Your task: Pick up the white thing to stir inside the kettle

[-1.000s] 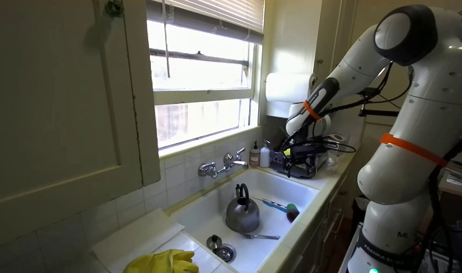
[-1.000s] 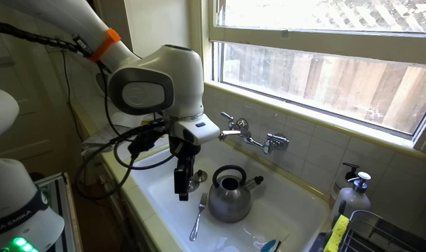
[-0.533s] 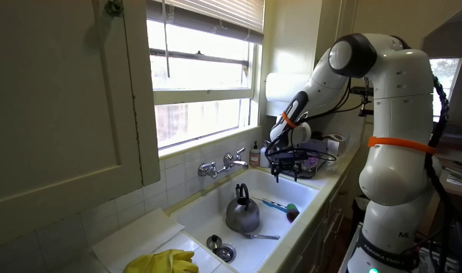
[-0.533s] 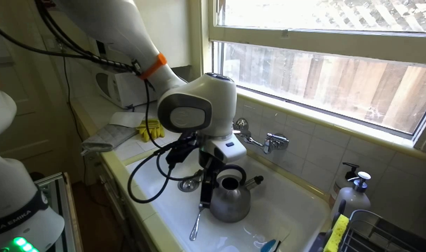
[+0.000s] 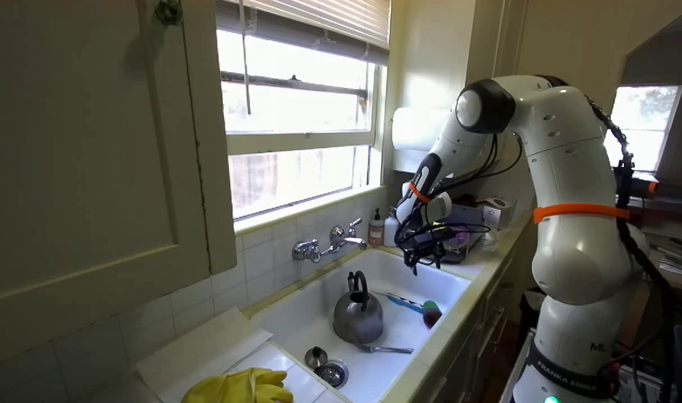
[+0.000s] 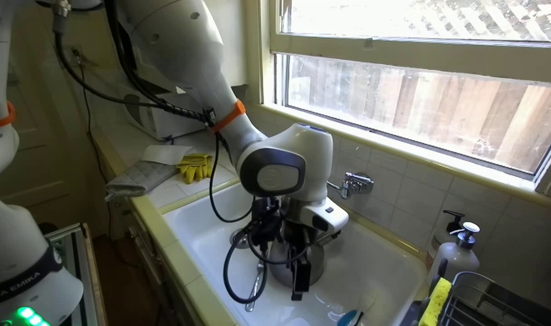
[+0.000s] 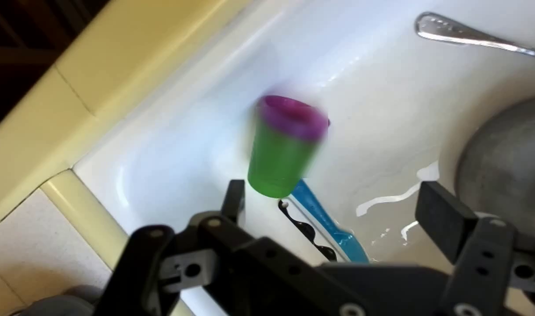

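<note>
A slim white thing (image 7: 297, 213) with a black wavy edge lies in the sink, side by side with a blue utensil (image 7: 320, 210). In the wrist view its upper end meets the green cup's base, and the gripper's body hides its lower end. Above the sink hangs my gripper (image 7: 337, 206), jaws wide apart with nothing between the pads; it also shows in both exterior views (image 5: 426, 268). The grey metal kettle (image 5: 358, 320) stands upright in the sink. My arm covers much of the kettle (image 6: 318, 265) in an exterior view, and its side (image 7: 509, 162) appears at the wrist view's right edge.
A green cup (image 7: 278, 158) with a purple rim lies against the sink's front side. Beside the kettle rests a fork (image 5: 391, 350). The tap (image 5: 332, 246) juts over the back edge. Soap bottles (image 6: 456, 258) and a dish rack (image 6: 488, 299) stand at one end.
My gripper has come down and swung across the sink, away from the tap side's far end and closer to the utensils. The jaws stay open. The sink's contents have not moved.
</note>
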### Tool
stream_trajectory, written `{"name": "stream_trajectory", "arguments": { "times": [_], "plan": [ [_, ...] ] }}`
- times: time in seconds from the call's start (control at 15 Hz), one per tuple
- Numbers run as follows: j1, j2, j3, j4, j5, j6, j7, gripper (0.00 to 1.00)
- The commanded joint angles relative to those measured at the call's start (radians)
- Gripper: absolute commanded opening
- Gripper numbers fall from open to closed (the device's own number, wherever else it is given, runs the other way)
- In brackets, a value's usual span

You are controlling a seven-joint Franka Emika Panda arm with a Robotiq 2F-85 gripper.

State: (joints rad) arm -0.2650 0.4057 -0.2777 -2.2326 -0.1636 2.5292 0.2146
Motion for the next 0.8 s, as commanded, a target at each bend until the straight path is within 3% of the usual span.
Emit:
{"name": "stream_trajectory", "arguments": {
  "times": [0.0, 0.13, 0.2, 0.73],
  "plan": [
    [-0.018, 0.092, -0.043, 0.045, -0.056, 0.038, -0.127, 1.0],
    [-0.029, 0.14, -0.056, 0.075, -0.06, 0.04, -0.157, 1.0],
    [-0.009, 0.079, -0.054, 0.037, -0.037, 0.013, -0.126, 1.0],
    [-0.02, 0.132, -0.06, 0.072, -0.04, 0.024, -0.153, 1.0]
  ]
}}
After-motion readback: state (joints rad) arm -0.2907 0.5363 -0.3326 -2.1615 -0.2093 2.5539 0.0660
